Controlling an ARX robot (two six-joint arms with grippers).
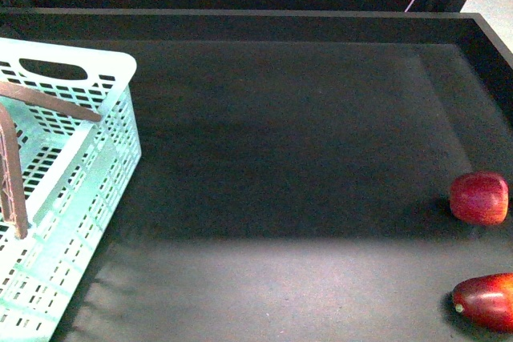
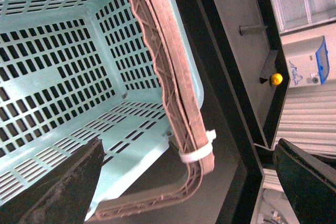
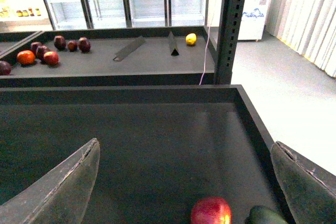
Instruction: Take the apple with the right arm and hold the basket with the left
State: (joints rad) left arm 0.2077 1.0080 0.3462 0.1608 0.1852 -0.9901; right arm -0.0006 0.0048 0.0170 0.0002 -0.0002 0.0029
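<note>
Your black left gripper [image 1: 60, 174] sits spread over the slotted aqua plastic basket [image 1: 120, 58], right gripper [image 3: 185, 142] gapes empty, round red apple [image 1: 479, 197] unpicked.

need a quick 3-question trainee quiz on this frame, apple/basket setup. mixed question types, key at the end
1. True or false: the apple already lies inside the basket.
2. The right gripper is: A) shut on the apple; B) open and empty, not touching the apple; C) shut on the basket rim.
3. In the front view, which lies nearer the robot: the apple or the elongated red fruit?

Key
1. False. The apple sits on the black table at far right, and the basket is at far left.
2. B.
3. The elongated red fruit.
</note>
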